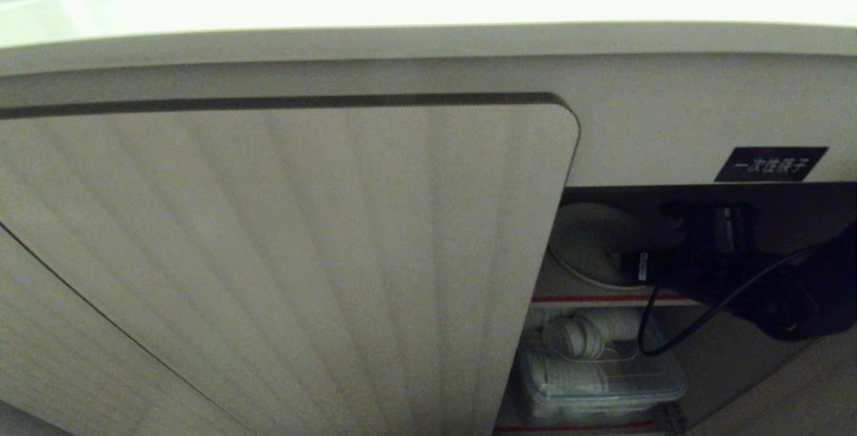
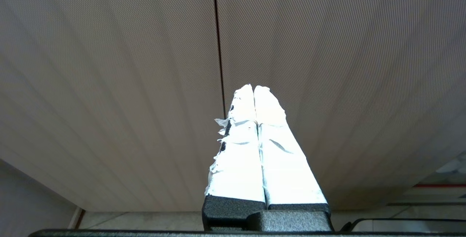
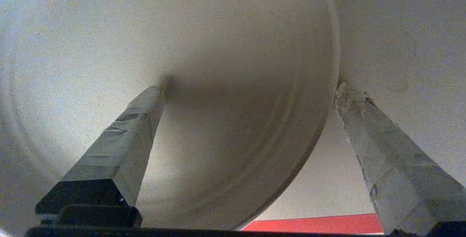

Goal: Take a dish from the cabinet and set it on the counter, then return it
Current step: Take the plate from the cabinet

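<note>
The dish, a plain cream-white plate, rests on the upper, red-edged shelf inside the open right part of the cabinet. My right arm reaches into that opening from the right. In the right wrist view the dish fills most of the picture. My right gripper is open wide and straddles the dish's rim: one finger is over the dish's inner face and the other is outside the rim. Nothing is clamped. My left gripper is shut and empty, facing the ribbed door.
The glossy counter runs above the cabinet. A black label sits over the opening. On the lower shelf a clear plastic box holds white rolled items. A black cable loops below my right arm. The ribbed door covers the left side.
</note>
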### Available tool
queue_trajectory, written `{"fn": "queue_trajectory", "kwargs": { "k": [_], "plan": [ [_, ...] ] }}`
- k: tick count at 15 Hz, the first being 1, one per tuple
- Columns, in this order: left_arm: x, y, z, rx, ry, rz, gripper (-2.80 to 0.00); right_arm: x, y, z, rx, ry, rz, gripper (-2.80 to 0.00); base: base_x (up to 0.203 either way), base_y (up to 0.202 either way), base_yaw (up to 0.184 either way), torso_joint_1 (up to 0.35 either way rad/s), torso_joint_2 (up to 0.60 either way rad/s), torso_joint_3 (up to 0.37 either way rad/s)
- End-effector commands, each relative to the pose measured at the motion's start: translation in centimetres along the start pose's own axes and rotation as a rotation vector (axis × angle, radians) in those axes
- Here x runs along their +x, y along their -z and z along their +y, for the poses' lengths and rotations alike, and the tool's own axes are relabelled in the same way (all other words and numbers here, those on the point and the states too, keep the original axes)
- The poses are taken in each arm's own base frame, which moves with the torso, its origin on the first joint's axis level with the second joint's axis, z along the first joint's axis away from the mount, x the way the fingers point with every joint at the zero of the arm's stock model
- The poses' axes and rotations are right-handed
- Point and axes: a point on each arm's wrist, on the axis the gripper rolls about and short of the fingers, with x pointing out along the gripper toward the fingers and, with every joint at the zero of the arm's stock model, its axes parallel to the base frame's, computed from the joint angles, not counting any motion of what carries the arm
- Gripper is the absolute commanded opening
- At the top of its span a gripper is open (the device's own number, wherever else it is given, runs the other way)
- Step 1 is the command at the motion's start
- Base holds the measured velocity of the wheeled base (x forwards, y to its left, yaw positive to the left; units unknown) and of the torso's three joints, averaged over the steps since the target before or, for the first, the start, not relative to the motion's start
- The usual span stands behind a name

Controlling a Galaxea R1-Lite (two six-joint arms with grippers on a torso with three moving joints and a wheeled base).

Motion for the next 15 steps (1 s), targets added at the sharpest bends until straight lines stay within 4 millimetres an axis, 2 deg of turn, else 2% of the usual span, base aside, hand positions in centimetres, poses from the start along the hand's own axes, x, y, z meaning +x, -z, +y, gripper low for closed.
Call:
{"fn": "queue_trajectory", "kwargs": {
  "k": [1, 15],
  "plan": [
    [0.00, 0.00, 0.00, 0.000, 0.000, 0.000, -2.80, -0.18, -0.17, 0.02, 0.002, -0.001, -0.008, 0.00, 0.000, 0.000, 0.000, 0.000, 0.00, 0.000],
    [0.00, 0.00, 0.00, 0.000, 0.000, 0.000, -2.80, -1.04, -0.59, -0.01, 0.004, 0.001, 0.012, 0.00, 0.000, 0.000, 0.000, 0.000, 0.00, 0.000]
  ]
}}
